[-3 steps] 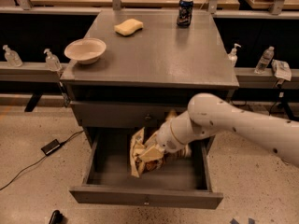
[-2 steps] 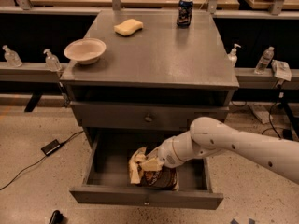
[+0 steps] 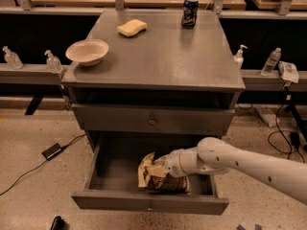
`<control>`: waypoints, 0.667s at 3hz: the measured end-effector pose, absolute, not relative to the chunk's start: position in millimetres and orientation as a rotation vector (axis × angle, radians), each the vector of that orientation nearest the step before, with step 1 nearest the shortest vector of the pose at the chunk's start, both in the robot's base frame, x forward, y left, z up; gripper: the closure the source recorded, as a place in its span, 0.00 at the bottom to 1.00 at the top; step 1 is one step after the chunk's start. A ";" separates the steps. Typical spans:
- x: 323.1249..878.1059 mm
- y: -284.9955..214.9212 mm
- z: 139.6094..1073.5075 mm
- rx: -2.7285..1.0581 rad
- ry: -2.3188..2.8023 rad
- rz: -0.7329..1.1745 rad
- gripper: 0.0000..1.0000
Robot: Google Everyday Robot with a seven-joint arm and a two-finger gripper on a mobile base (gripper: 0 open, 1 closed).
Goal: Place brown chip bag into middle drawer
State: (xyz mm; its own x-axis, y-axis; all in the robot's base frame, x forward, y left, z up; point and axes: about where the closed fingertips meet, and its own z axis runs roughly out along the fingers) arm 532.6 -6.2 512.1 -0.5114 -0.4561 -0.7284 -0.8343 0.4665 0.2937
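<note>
The brown chip bag [image 3: 157, 180] is inside the open middle drawer [image 3: 148, 203], low near the drawer floor and towards the front right, so I judge the main part of the task to be nearly done. The end effector [image 3: 169, 166] is down in the drawer, right against the top of the bag. I cannot tell whether it pinches the bag or is loose from it. What seems left is to free the bag, if it is held, and lift the arm out of the drawer.
</note>
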 end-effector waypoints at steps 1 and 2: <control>571.9 -4.0 515.8 -1.097 2.050 0.833 1.00; 604.7 14.4 524.9 -1.169 1.953 0.819 1.00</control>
